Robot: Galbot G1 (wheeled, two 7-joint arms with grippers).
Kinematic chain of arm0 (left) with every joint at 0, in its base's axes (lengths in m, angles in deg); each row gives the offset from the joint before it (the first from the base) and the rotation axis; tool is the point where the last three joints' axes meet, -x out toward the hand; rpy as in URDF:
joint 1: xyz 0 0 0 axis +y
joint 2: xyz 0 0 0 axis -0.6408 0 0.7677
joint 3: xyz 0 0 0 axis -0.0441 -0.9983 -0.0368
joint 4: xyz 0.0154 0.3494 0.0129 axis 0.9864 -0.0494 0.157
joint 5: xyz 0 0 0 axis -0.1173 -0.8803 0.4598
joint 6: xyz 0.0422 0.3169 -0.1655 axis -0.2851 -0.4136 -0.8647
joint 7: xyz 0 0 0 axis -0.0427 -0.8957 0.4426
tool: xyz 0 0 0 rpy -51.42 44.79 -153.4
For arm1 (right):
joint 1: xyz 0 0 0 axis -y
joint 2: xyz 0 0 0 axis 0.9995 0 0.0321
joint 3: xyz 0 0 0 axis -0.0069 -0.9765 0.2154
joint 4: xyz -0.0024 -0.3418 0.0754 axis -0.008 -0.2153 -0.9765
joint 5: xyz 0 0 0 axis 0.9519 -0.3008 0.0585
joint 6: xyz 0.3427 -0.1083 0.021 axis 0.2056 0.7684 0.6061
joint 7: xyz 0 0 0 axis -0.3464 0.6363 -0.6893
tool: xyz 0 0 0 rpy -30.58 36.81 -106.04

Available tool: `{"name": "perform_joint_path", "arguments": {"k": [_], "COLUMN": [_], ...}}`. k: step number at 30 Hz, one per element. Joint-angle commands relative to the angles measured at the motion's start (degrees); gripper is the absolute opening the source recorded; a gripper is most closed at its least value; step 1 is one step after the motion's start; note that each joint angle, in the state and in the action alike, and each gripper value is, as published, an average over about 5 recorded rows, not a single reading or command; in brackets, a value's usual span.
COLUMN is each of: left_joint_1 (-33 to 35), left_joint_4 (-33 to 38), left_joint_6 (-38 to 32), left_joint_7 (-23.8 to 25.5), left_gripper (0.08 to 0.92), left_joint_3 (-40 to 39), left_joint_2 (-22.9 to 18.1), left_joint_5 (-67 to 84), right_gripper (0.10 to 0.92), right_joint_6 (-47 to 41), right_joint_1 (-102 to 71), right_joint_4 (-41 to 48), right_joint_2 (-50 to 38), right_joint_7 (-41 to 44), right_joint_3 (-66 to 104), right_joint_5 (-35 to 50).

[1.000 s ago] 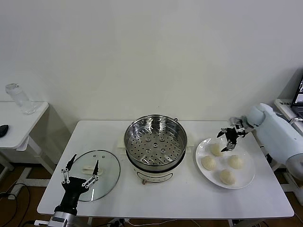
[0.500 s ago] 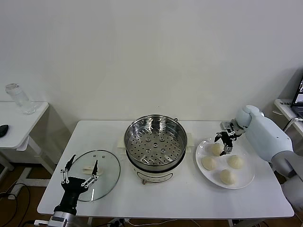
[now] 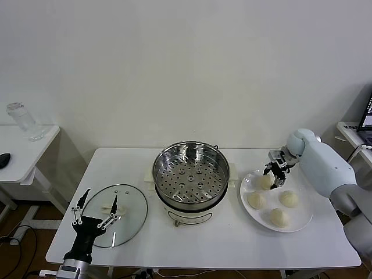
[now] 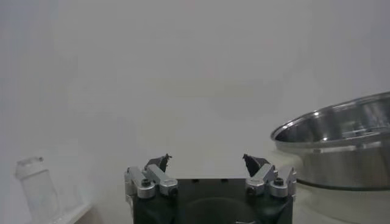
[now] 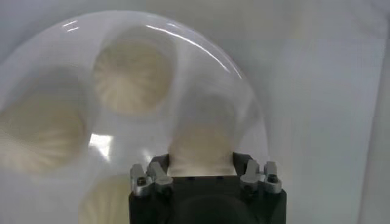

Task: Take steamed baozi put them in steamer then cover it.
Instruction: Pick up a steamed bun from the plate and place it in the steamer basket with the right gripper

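Four cream-white baozi lie on a white plate at the table's right. My right gripper is down over the far-left baozi, open, with a finger on each side of it. In the right wrist view that baozi fills the gap of the gripper, with the others behind. The steamer, empty with its perforated tray showing, stands at the table's middle. The glass cover lies flat at the front left. My left gripper hovers open over its near edge; the left wrist view shows it empty.
The steamer's steel wall shows to one side in the left wrist view. A low side table at the far left holds a glass jar and a dark mouse. The other baozi lie close to the right gripper.
My right gripper has come down slightly over the far-left baozi. My left gripper has stayed almost still over the near edge of the cover.
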State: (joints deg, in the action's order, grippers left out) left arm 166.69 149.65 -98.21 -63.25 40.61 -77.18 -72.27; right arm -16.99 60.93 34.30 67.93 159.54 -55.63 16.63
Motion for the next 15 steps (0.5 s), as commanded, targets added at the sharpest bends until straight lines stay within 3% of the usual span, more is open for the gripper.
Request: {"name": "perform_joint_path", "arguments": {"k": [1,6,15], "left_joint_1": [-0.1,-0.4,-0.1], "left_joint_4": [0.3,0.1,0.6], "left_joint_6": [0.2,0.2,-0.3], "left_joint_7": [-0.1,-0.1,-0.2], "left_gripper": [0.823,0.823,0.823], "left_joint_3": [-0.1,-0.6,-1.1], "left_joint_2": [0.1,0.0,0.1], "left_joint_5": [0.0,-0.1,-0.1], "right_gripper": [0.704,0.710,0.717], "right_joint_6": [6.7,14.0,22.7], "right_joint_1": [9.5,18.2,27.3], "right_joint_4": [-11.9,-20.9,-27.5], "right_joint_2": [-4.2,-4.0,3.7], "right_joint_7": [0.0,0.4,1.6], "right_joint_3": [-6.2,-11.5,-19.5], "right_joint_5": [7.2,9.8,16.3]}}
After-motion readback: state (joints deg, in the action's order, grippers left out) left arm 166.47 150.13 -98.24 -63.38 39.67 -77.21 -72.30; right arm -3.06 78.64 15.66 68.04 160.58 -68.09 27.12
